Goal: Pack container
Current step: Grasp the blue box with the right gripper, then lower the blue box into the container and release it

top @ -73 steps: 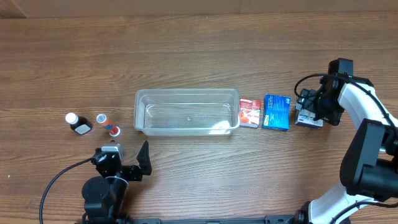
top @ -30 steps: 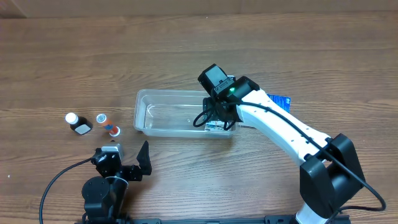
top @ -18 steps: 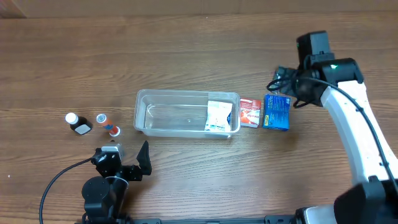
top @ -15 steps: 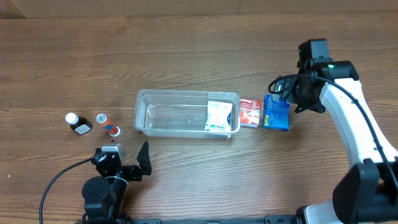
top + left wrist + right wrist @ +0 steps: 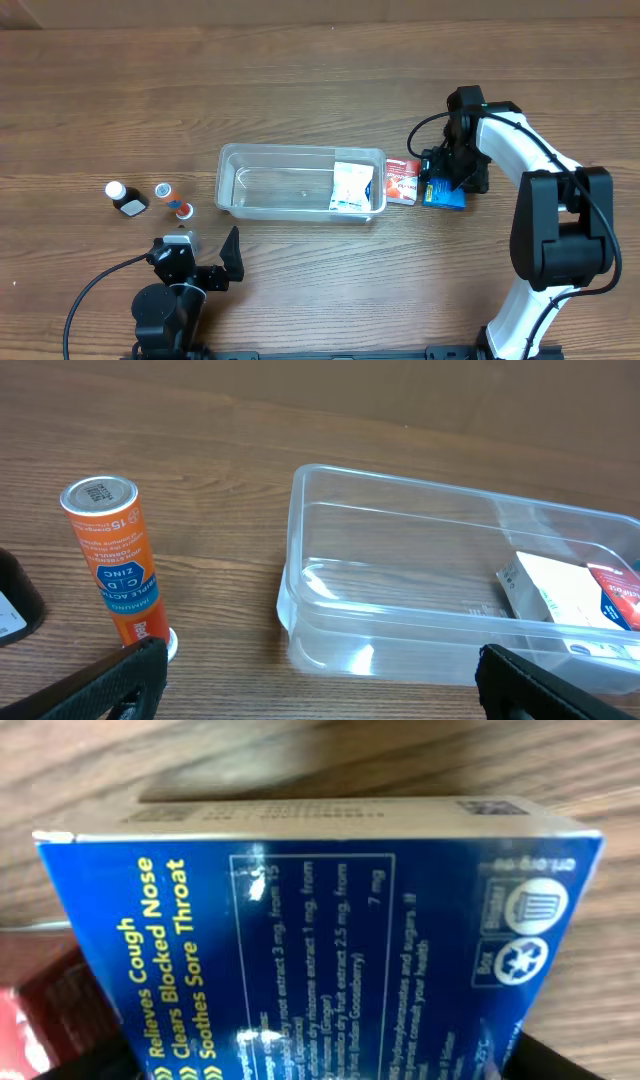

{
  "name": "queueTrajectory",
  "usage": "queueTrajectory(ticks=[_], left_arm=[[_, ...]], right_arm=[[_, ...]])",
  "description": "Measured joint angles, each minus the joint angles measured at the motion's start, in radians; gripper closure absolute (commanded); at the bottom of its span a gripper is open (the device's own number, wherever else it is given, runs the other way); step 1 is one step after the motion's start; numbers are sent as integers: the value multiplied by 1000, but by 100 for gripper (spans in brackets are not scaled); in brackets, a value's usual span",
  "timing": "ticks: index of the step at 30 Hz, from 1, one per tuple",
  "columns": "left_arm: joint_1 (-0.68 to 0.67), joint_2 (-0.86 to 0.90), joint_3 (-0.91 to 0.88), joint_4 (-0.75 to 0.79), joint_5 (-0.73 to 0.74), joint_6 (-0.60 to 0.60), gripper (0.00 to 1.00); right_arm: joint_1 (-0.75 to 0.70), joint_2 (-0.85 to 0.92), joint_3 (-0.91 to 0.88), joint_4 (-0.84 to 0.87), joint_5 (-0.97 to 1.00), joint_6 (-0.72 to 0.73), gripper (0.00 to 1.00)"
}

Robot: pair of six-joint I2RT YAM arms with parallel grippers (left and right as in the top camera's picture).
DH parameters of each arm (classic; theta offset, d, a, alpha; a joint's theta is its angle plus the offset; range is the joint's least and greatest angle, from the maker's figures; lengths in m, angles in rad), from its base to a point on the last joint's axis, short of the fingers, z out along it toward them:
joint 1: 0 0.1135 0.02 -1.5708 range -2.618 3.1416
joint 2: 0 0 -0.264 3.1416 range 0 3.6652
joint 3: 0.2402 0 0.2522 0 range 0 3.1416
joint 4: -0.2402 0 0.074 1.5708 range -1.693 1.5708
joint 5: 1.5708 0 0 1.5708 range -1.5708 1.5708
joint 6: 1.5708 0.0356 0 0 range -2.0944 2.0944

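The container (image 5: 300, 152) lies at the centre of the surface (image 5: 320, 80) in the overhead view, long side left to right, upright and open-topped. One white box (image 5: 352, 187) lies inside, at its right end; the rest of its floor is bare. A red box (image 5: 403, 181) sits just outside the container's right wall, and a blue box (image 5: 320, 920) lies beside that, further right. The right fingers (image 5: 575, 1065) are down over the blue box, and the wrist view shows dark finger edges at the lower corners of the frame on either side of the carton. Whether they are clamped on it cannot be told. The left fingers (image 5: 110, 682) are spread wide and hold nothing, parked at the lower left of the overhead view and facing the container. An orange tube (image 5: 115, 560) and a small bottle (image 5: 125, 198) stand at the left, apart from the container. Assessment: packing is at an early stage, and the step in hand is pickup of the blue box. The next move calls for a confirmed grip, a lift clear of the red box, and placement in the free floor left of the white box.
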Motion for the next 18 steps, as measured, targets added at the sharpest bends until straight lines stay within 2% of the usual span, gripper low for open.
queueTrajectory(ticks=[2, 6, 10, 13, 18], left_arm=[[0, 0, 0, 0, 0, 0, 0], [0, 0, 0, 0, 0, 0, 0], [0, 0, 0, 0, 0, 0, 0], [0, 0, 0, 0, 0, 0, 0], [0, 0, 0, 0, 0, 0, 0]], right_arm=[[0, -2, 0, -2, 14, 35, 29], [2, -58, -6, -67, 45, 82, 29], [71, -389, -11, -147, 48, 98, 28], [253, -586, -8, -140, 35, 164, 28], [610, -523, -9, 121, 42, 299, 28]])
